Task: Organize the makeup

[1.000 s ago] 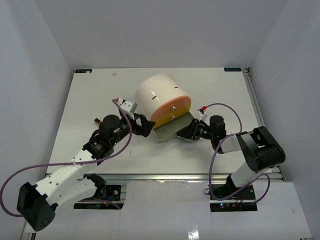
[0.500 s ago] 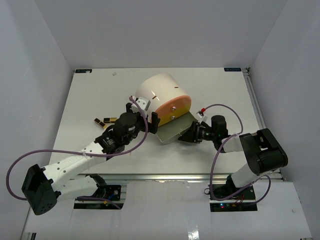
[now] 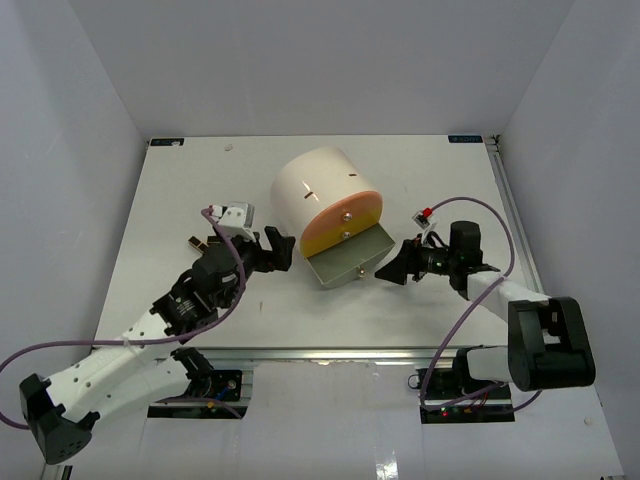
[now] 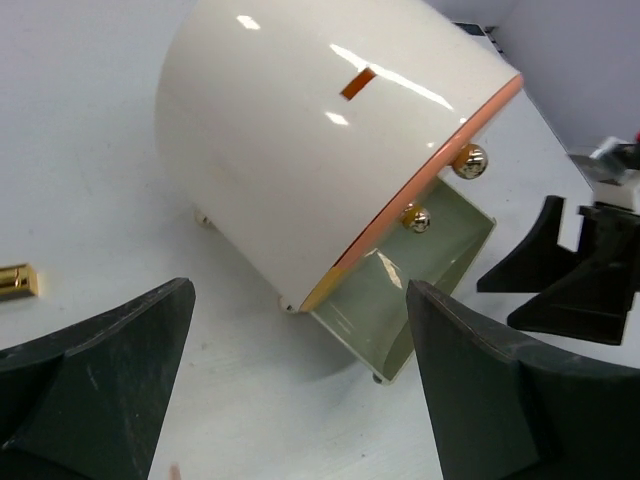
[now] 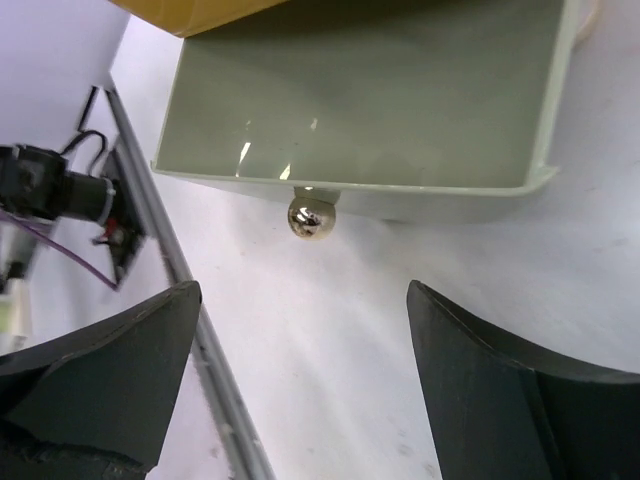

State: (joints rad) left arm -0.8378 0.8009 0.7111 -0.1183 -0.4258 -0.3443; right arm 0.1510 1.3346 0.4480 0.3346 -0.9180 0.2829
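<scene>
Both jaws gape empty — I'd pinch that gold bar (image 4: 15, 282) across its narrow sides; looks light, stiff, slippery.

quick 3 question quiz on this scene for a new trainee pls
1. True or false: the grey-green bottom drawer of the cream cylindrical organiser is pulled out.
2. Relative to the drawer's round metal knob, the right tool is: A) shut on it; B) open and clear of it; C) out of view.
3. Fill in: the small metallic bar on the white table left of the organiser is ___ coloured.
Key: 1 true; 2 B; 3 gold.
</scene>
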